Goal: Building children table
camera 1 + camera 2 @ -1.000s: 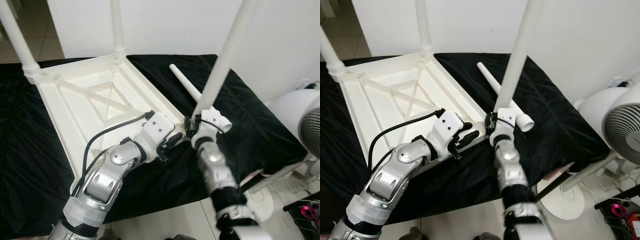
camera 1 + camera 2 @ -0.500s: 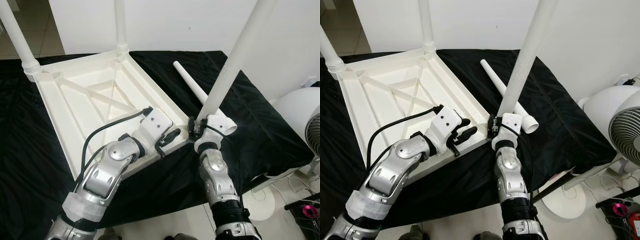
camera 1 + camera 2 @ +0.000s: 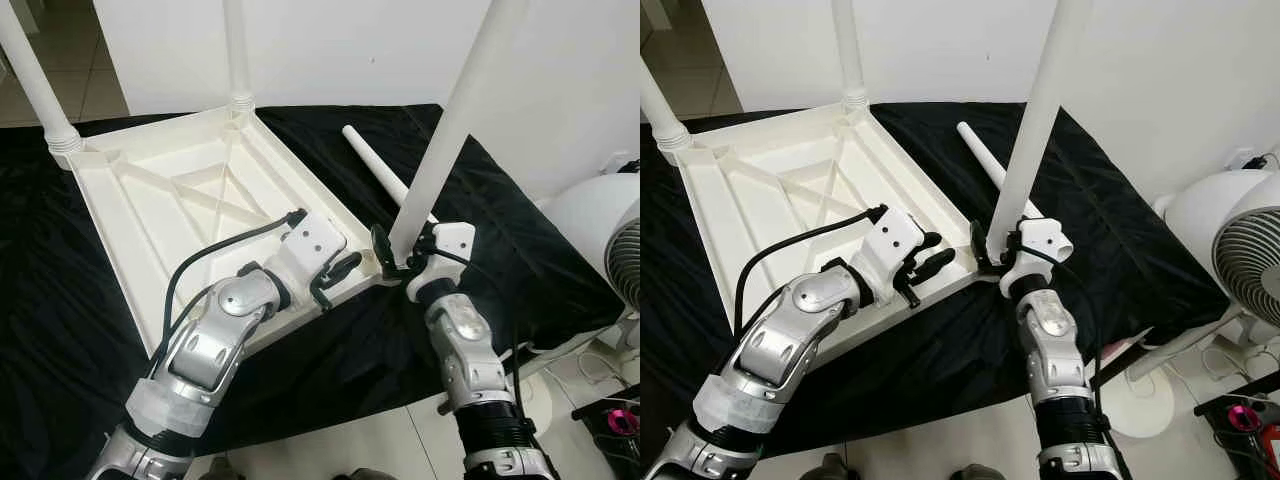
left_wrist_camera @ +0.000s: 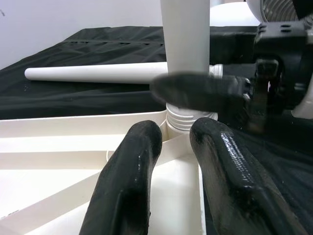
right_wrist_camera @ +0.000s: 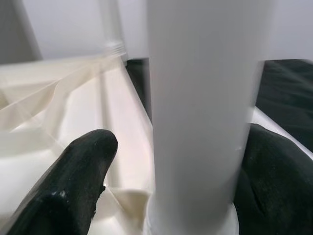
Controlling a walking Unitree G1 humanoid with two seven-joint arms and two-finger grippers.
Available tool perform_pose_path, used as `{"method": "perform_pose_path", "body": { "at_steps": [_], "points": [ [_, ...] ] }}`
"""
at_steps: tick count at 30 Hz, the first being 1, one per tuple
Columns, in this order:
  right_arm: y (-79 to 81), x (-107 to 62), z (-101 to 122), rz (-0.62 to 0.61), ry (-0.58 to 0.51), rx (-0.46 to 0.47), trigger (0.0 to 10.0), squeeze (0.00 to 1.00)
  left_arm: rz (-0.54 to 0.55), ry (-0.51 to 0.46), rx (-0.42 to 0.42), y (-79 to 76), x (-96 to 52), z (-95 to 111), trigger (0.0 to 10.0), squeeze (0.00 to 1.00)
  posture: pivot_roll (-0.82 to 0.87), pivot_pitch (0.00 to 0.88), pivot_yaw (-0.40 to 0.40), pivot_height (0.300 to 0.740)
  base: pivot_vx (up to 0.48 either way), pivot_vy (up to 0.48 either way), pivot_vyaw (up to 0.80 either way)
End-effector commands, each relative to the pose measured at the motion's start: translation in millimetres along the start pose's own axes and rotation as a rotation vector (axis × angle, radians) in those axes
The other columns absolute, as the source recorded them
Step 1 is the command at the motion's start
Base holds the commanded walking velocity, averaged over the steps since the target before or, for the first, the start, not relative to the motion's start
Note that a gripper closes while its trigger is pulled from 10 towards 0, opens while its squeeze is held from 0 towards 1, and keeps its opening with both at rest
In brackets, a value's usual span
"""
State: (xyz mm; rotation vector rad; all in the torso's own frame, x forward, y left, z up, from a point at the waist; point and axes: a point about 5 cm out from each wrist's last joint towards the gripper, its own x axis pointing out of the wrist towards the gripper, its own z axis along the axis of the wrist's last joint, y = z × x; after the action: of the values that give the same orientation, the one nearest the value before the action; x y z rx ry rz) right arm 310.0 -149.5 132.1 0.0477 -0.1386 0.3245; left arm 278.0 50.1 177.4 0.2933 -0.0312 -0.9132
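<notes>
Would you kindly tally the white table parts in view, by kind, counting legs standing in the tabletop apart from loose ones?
Upturned tabletop: 1
Legs standing in its corners: 3 (far-left leg, far leg, near leg with the right gripper around it)
Loose leg lying on the black cloth: 1
Total: 5

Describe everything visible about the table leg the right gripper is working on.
The table leg is a plain white tube, plastic by its look, standing nearly upright and running out of the top of the picture. Its ribbed lower end sits in the corner socket of the upturned white tabletop. The right gripper has a black finger on either side of it near the base. The left gripper hovers above the tabletop beside that corner, not touching the leg.
</notes>
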Motion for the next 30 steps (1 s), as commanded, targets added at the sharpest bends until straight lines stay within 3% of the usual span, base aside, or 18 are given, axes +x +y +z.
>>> {"method": "perform_pose_path", "body": {
  "at_steps": [1, 8, 13, 14, 17, 19, 30],
  "points": [
    [-3.7, 1.6, -2.9, 0.054, 0.03, -0.004, 10.0, 0.0, -0.001, 0.001, 0.01, 0.2, -1.1, 1.4, 10.0, 0.0, -0.01, 0.0, -0.036, 0.74, 0.0, 0.0, 0.0],
    [-12.8, 12.1, -8.3, 0.259, 0.114, -0.088, 10.0, 0.0, 0.011, -0.001, -0.004, -3.8, -1.6, 0.3, 10.0, 0.0, 0.01, 0.0, -0.063, 0.74, 0.0, 0.0, 0.0],
    [-17.4, 22.4, -9.4, 0.321, 0.159, -0.118, 10.0, 0.0, 0.024, -0.002, -0.016, -5.2, -2.7, -0.6, 10.0, 0.0, 0.01, 0.0, -0.076, 0.74, 0.0, 0.0, 0.0],
    [-17.9, 24.3, -9.2, 0.334, 0.167, -0.119, 7.0, 0.0, 0.026, -0.002, -0.017, -5.0, -2.9, -0.6, 10.0, 0.0, 0.01, 0.0, -0.079, 0.74, 0.0, 0.0, 0.0],
    [-18.3, 25.6, -9.1, 0.344, 0.173, -0.121, 7.0, 0.0, 0.028, -0.002, -0.018, -4.8, -3.0, -0.6, 10.0, 0.0, 0.01, 0.0, -0.079, 0.74, 0.0, 0.0, 0.0],
    [-20.2, 28.1, -8.6, 0.367, 0.182, -0.128, 0.0, 0.0, 0.031, -0.003, -0.017, -3.5, -2.9, 0.4, 10.0, 0.0, 0.01, 0.0, -0.076, 0.74, 0.0, 0.0, 0.0],
    [-27.8, 22.0, -14.8, 0.365, 0.205, -0.108, 0.0, 0.0, 0.012, 0.001, -0.003, -2.1, -3.4, 2.5, 10.0, 0.0, 0.02, 0.0, -0.043, 0.74, 0.0, 0.0, 0.0]
  ]
}}
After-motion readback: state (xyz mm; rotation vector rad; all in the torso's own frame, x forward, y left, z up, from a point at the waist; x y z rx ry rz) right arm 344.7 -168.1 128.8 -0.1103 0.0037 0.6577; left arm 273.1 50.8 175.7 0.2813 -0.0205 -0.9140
